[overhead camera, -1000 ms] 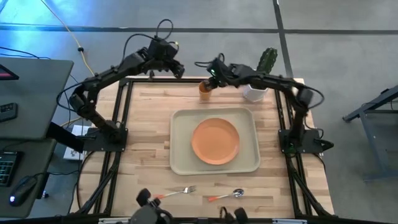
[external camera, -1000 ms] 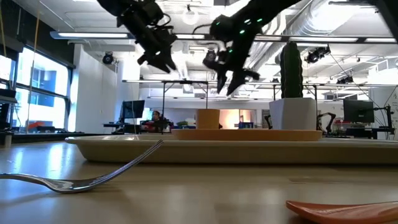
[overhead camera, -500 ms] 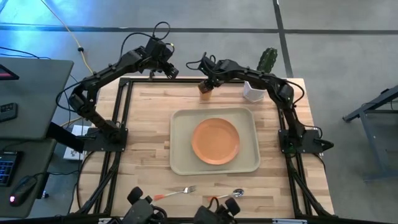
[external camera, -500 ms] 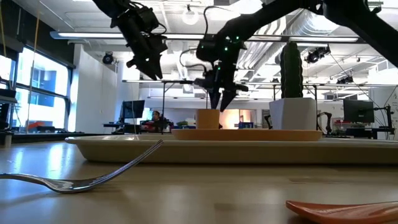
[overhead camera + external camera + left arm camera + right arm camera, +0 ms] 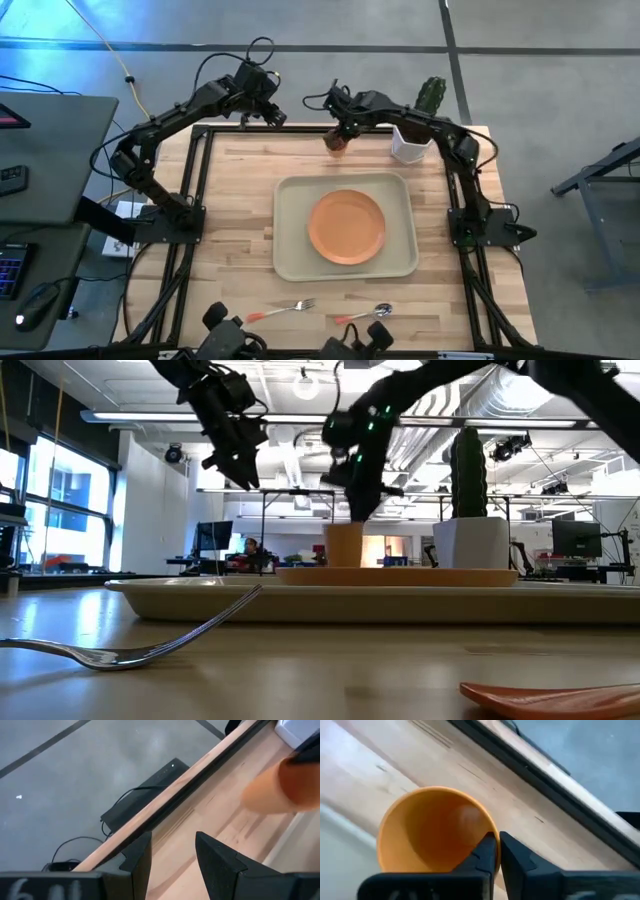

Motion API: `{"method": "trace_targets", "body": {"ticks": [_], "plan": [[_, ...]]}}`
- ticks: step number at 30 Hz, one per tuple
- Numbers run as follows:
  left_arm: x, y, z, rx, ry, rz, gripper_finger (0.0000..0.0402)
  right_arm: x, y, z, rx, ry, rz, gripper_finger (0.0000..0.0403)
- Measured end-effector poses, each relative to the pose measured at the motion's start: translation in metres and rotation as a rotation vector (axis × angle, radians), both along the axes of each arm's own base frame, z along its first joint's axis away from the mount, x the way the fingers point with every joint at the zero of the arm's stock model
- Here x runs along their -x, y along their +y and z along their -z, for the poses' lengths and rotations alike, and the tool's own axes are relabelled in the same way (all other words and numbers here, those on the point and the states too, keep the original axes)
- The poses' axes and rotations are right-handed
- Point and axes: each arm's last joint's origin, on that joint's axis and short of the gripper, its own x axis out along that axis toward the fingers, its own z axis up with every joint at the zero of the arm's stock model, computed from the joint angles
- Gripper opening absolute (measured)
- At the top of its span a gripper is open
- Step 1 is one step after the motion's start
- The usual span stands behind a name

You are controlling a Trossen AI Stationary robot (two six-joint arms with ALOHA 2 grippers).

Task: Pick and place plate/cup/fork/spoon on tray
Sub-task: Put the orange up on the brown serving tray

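Note:
The orange cup [image 5: 336, 143] is near the table's far edge, just beyond the beige tray [image 5: 290, 255]. My right gripper [image 5: 340, 130] stands over it, shut on its rim. The orange plate [image 5: 345, 226] lies flat in the tray. The fork [image 5: 285, 308] and the spoon [image 5: 368, 314] lie on the wood by the near edge. My left gripper [image 5: 272, 115] hangs open above the far edge, left of the cup, with nothing between its fingers [image 5: 172, 855]. My right gripper pinches the cup's rim [image 5: 490, 831] between its two fingers, one finger inside the cup's mouth [image 5: 485, 851] and one outside. The fingers come from above, pointing down. In the low view the cup [image 5: 343, 545] stands upright below them, its base hidden behind the tray's rim.
A white pot with a green cactus [image 5: 410, 148] stands close to the right of the cup at the far edge. A black frame runs along the table's sides. Bare wood lies left and right of the tray.
My right gripper has come down over the cup and shut on its rim. The cup has since shifted a little toward the table's right, and its top shows higher in the low view. My left gripper has drawn a little left.

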Motion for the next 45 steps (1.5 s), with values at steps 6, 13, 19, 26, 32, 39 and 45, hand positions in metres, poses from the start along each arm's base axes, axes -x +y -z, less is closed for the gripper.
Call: {"method": "trace_targets", "body": {"ticks": [6,13,19,26,32,39,45], "plan": [[0.004,-0.005,0.005,0.069,0.056,-0.006,0.014,0.03,0.032,-0.046,0.013,0.087,-0.056,0.0002],[0.003,-0.016,0.006,0.137,0.066,-0.028,0.014,0.056,0.059,-0.098,0.11,-0.019,-0.057,0.0001],[-0.014,-0.051,-0.01,0.11,0.013,0.021,0.014,0.09,0.079,-0.123,0.155,0.032,-0.016,0.0001],[-0.041,-0.091,-0.012,0.101,-0.003,0.095,0.014,0.127,0.097,-0.079,0.067,-0.112,0.011,0.0],[-0.058,-0.121,-0.014,0.075,-0.031,0.106,0.014,0.167,0.122,-0.023,-0.015,-0.109,0.079,0.0],[-0.076,-0.147,-0.004,0.139,-0.028,0.152,0.014,0.18,0.135,0.02,-0.062,-0.046,0.094,0.0],[-0.092,-0.169,0.013,0.209,0.005,0.138,0.014,0.18,0.137,0.031,-0.063,-0.036,0.055,0.0008]]}}
